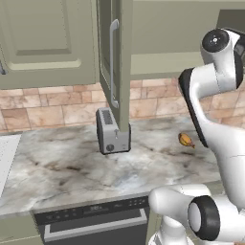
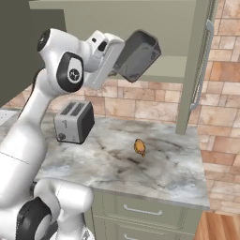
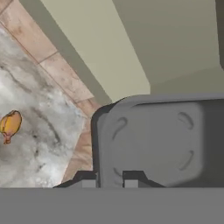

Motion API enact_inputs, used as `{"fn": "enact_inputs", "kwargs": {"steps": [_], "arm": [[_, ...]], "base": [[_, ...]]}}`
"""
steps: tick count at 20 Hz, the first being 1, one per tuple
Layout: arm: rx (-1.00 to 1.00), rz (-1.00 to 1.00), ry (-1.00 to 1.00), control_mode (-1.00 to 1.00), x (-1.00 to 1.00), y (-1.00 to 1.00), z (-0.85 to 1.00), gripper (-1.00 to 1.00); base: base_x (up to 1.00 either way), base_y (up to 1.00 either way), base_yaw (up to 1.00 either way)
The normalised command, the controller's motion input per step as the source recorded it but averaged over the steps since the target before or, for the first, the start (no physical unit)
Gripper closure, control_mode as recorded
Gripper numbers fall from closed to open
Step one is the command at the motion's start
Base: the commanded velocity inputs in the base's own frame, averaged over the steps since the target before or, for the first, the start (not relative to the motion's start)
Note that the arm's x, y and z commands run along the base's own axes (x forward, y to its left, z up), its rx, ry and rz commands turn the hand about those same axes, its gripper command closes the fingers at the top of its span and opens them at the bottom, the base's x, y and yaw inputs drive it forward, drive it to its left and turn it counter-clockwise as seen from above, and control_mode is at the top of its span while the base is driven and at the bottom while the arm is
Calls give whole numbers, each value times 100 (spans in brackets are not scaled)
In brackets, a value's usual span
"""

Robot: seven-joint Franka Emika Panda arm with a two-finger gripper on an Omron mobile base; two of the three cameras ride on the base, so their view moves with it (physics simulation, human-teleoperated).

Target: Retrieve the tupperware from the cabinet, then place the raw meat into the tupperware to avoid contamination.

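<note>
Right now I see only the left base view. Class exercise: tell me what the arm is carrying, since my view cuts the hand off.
Observer: The gripper holds the tupperware, lifted in front of the open cabinet.
Operator: Is the box level?
Observer: No, it is tilted, its open top facing the hand camera.
Operator: Where is the raw meat?
Observer: Alone on the counter, right of the toaster: raw meat.

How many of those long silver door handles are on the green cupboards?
2 visible: one handle on the open cabinet door above the toaster, and another handle on a closed door at the far left; more may be hidden.
</note>
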Motion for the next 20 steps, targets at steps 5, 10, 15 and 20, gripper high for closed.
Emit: {"fn": "enact_inputs", "kwargs": {"steps": [5,10,15,20], "arm": [[0,0,1,-100,-100,40,-6,100],[0,2,2,-100,-100,54,-16,100],[0,1,5,-100,-97,49,-28,100],[0,1,3,-100,-94,39,-36,100]], "base": [[0,0,0],[0,0,0],[0,0,0],[0,0,0]]}}
